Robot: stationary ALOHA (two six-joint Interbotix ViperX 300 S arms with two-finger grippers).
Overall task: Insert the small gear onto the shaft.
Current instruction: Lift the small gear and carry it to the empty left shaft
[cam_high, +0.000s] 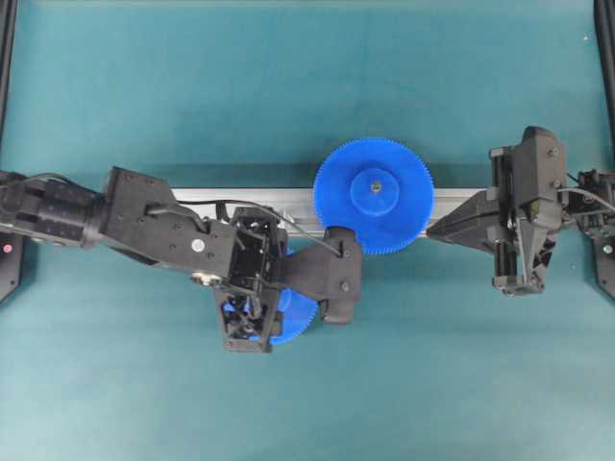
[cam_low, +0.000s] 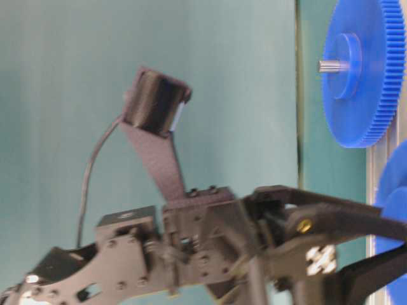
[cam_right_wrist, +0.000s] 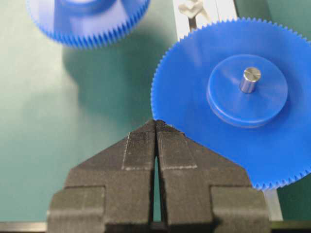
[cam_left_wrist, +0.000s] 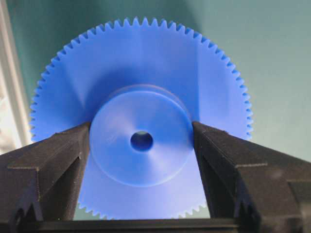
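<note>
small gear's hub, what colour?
Blue, like the small blue plastic toothed gear itself; left wrist view shows it best.

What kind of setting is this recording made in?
Most likely a lab bench set up for robot assembly trials: a teal-covered table, a silver aluminium rail carrying a large blue gear, and two black robot arms facing each other.
</note>
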